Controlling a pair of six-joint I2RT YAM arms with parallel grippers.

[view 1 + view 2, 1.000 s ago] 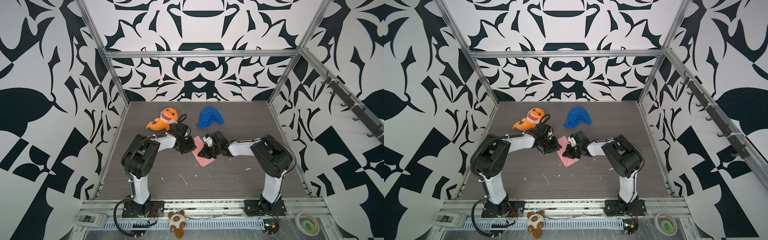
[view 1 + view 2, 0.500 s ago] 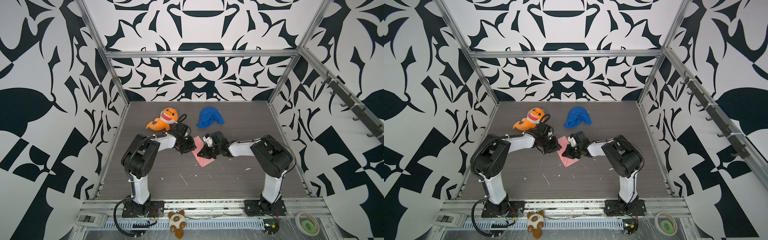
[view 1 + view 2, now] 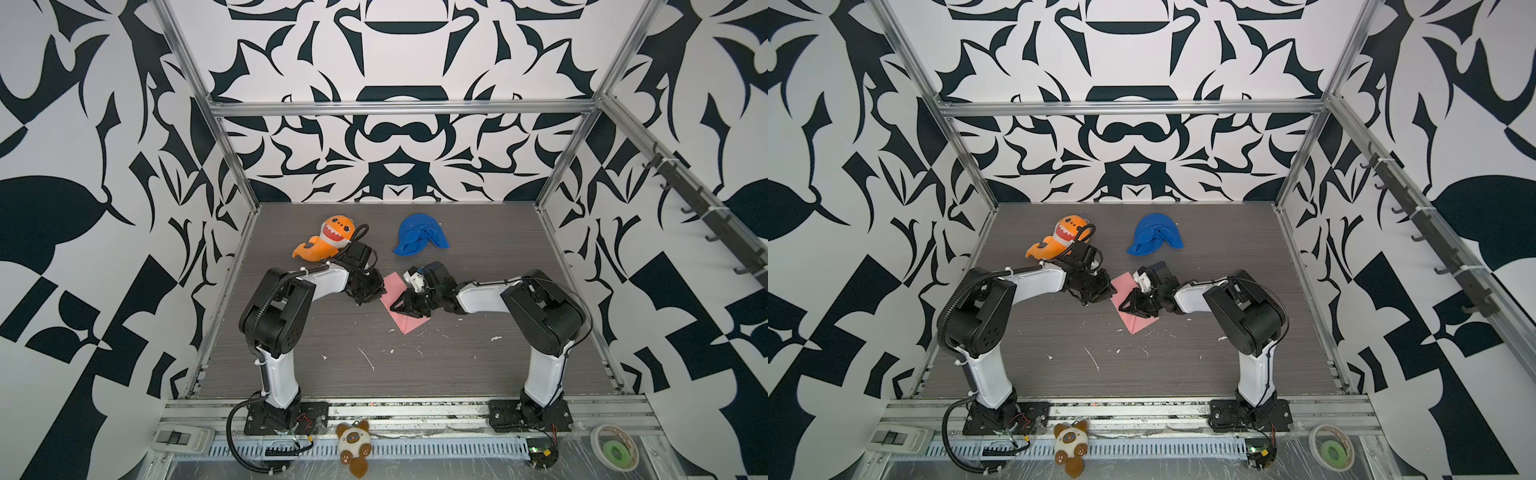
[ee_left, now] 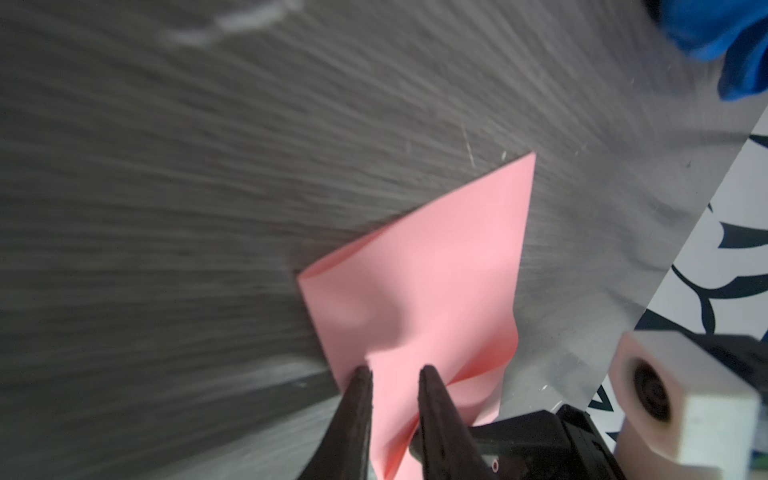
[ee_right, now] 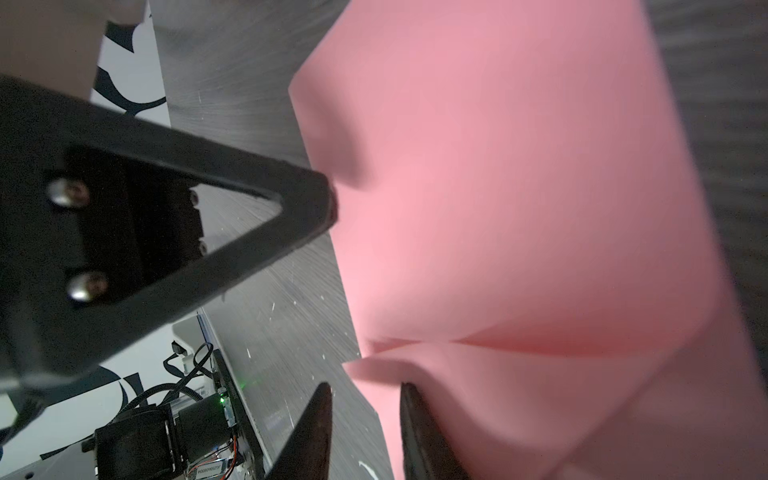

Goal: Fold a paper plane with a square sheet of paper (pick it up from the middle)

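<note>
The square sheet of paper (image 3: 406,324) (image 3: 1136,324) is pink and lies folded to a pointed shape mid-table, with one flap lifted (image 5: 519,187). No paper plane is in view. My left gripper (image 3: 377,294) (image 3: 1108,293) is at the sheet's left edge. In the left wrist view its jaws (image 4: 395,370) stand slightly apart, tips down on the paper (image 4: 436,270). My right gripper (image 3: 402,306) (image 3: 1128,307) is over the sheet's right part. It is open (image 5: 368,388), one finger at the paper's edge and the other over bare table.
An orange shark plush (image 3: 328,239) lies just behind the left wrist. A blue cloth lump (image 3: 419,239) is at the back centre. White scraps (image 3: 368,359) dot the grey table. A small plush (image 3: 353,440) and a tape roll (image 3: 615,451) sit on the front rail.
The right gripper's jaws have come apart. Both arms stay in nearly the same place at the paper.
</note>
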